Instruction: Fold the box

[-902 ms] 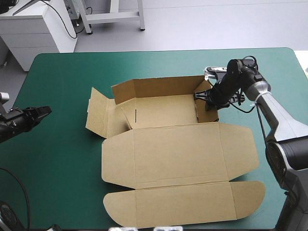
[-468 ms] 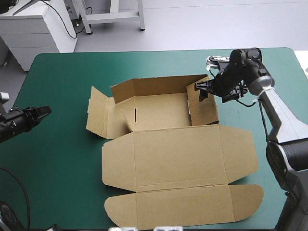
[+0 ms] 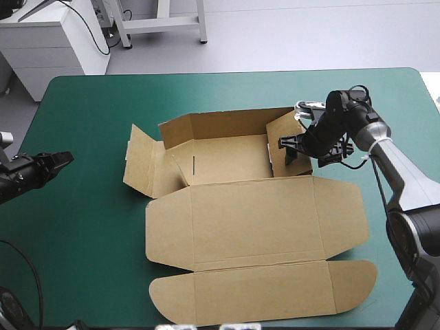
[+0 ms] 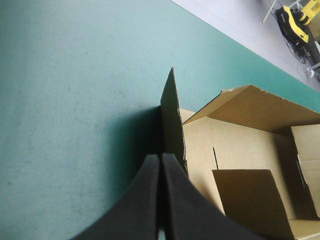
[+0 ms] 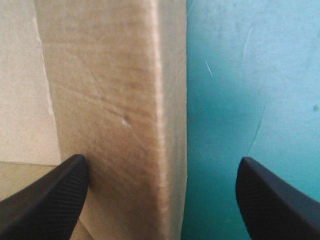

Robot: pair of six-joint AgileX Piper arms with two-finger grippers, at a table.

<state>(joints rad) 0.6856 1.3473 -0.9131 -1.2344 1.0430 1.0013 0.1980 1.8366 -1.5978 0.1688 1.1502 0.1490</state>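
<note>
box [image 3: 251, 220] | back wall raised | left flap splayed | lid flat

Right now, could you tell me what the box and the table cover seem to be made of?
The box: brown board, matt, probably cardboard; it has scored creases and rough cut edges. The teal-green cover: smooth and matt with faint scuffs, perhaps rubber or vinyl; the look leaves it open.

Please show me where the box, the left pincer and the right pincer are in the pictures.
box [image 3: 254, 220], high view, on its broad flat panel.
left pincer [image 4: 160, 159], left wrist view, where its shut fingertips meet.
right pincer [image 3: 289, 147], high view, midway between its fingertips.
</note>
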